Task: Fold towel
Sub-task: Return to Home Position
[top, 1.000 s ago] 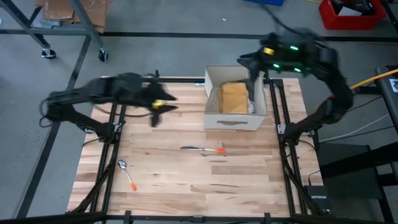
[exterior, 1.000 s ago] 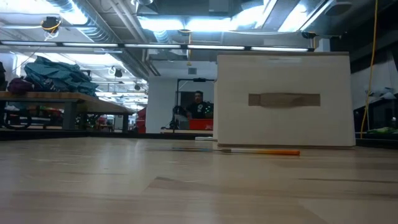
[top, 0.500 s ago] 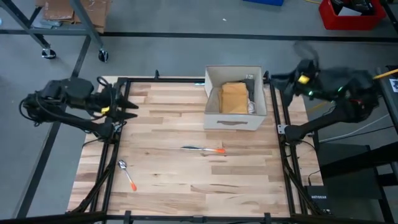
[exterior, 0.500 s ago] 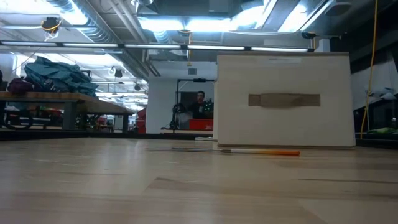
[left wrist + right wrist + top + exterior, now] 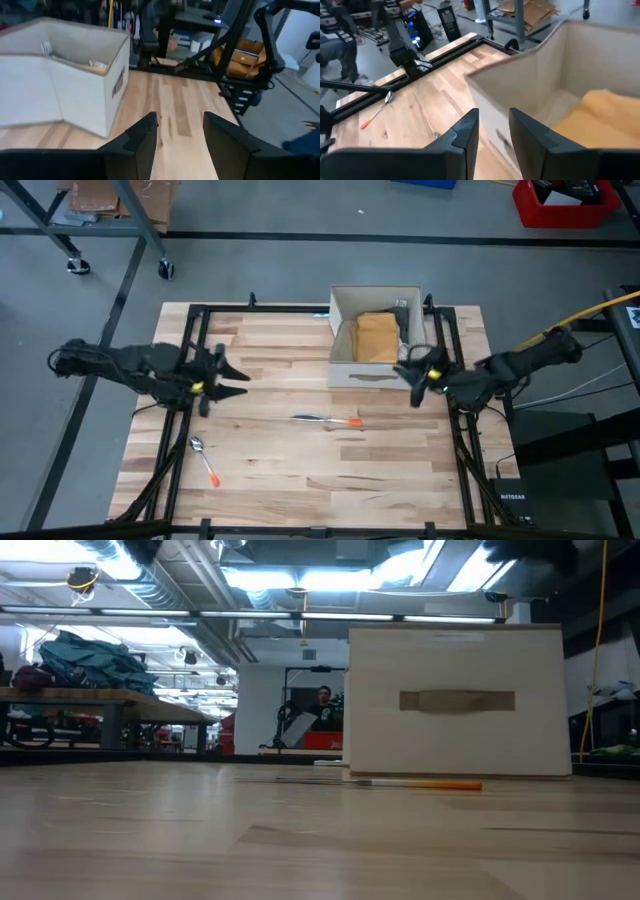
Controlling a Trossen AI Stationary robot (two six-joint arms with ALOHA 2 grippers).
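Orange towel (image 5: 377, 337): folded inside organizer (image 5: 370, 376), white towel possibly beneath. Left pincer (image 5: 238, 380), right pincer (image 5: 405, 380): spread, above worktop (image 5: 300, 460).

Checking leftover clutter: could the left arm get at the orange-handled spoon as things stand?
Probably yes. The left pincer is open above the left side of the table, and the spoon lies on bare wood on that same side, with nothing over it or between them.
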